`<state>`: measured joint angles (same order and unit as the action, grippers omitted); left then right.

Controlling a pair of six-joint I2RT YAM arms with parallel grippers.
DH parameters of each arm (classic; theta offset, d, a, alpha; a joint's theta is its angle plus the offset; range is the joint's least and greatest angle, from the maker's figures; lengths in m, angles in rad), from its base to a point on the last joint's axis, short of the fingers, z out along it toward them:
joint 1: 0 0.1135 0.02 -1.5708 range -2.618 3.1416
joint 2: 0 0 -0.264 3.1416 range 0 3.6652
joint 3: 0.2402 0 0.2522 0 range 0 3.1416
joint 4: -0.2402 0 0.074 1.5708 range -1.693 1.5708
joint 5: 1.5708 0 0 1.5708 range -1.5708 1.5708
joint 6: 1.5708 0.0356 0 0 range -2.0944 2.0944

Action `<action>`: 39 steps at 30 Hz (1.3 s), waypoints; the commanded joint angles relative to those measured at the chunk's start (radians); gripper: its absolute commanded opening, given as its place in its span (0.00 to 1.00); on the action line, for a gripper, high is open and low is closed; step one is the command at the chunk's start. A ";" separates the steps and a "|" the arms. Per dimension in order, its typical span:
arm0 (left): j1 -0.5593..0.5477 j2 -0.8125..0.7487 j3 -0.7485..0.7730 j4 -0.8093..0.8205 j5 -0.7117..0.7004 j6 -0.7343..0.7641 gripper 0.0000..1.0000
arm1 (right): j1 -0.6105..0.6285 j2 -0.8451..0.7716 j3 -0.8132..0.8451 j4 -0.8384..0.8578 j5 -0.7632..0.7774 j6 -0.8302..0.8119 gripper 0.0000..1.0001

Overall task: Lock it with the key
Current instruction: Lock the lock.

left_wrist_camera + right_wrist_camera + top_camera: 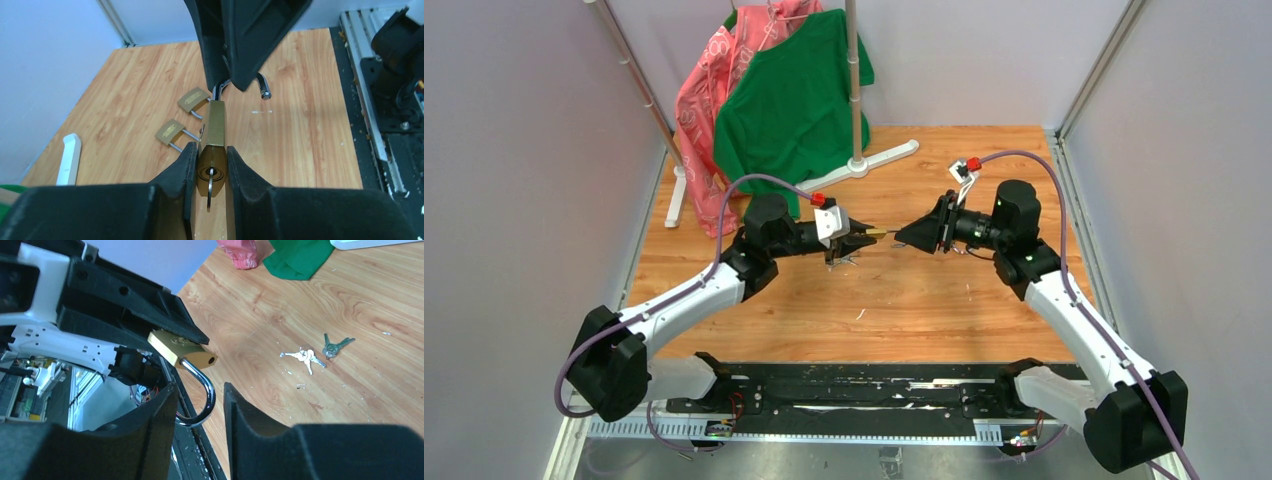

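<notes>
My left gripper (210, 147) is shut on the body of a brass padlock (216, 125), held level above the table. A thin silvery key (210, 189) sticks out of its keyhole, seen edge on. The chrome shackle (204, 396) stands swung open, its free end (263, 90) out of the body. My right gripper (200, 386) faces the left one (856, 238), its jaws open on either side of the shackle's bend, with a small gap at the right finger. From above, the padlock (876, 233) spans the space between both grippers.
Two more brass padlocks (192, 99) (170, 131) lie on the wooden table. Two loose key clusters (304, 356) (336, 345) lie further out. A clothes rack with a green shirt (794, 90) and pink garment (709, 100) stands at the back, its white foot (884, 158) on the table.
</notes>
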<state>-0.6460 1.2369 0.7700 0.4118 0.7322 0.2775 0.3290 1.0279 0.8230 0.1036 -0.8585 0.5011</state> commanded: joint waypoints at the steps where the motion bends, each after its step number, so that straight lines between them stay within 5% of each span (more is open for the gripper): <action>1: -0.007 -0.023 0.075 0.052 0.005 -0.111 0.00 | -0.011 -0.005 -0.017 -0.021 -0.084 -0.019 0.45; 8: -0.009 -0.024 0.069 0.052 0.013 -0.106 0.00 | -0.011 -0.006 -0.039 0.013 -0.134 0.019 0.46; 13: -0.009 -0.023 0.086 0.053 0.117 -0.193 0.00 | -0.011 -0.040 -0.045 -0.006 -0.109 -0.047 0.16; 18: -0.009 0.012 0.097 0.049 0.323 -0.494 0.00 | -0.006 -0.069 -0.053 0.042 -0.134 -0.111 0.07; 21: -0.009 0.022 0.102 0.051 0.308 -0.548 0.00 | 0.020 -0.101 -0.076 0.076 -0.158 -0.155 0.00; 30: -0.022 0.098 0.129 0.073 0.361 -0.678 0.00 | 0.175 -0.244 -0.119 0.007 -0.003 -0.493 0.00; 35: -0.033 0.091 0.126 0.082 0.408 -0.627 0.00 | 0.176 -0.255 -0.114 -0.050 0.052 -0.572 0.00; 39: -0.045 0.082 0.113 0.082 0.381 -0.609 0.00 | 0.177 -0.227 -0.128 0.054 0.002 -0.482 0.00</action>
<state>-0.6388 1.3186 0.8715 0.4614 1.0992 -0.3325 0.4732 0.7761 0.7040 0.0231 -0.8566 0.0242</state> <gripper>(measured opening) 0.204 0.102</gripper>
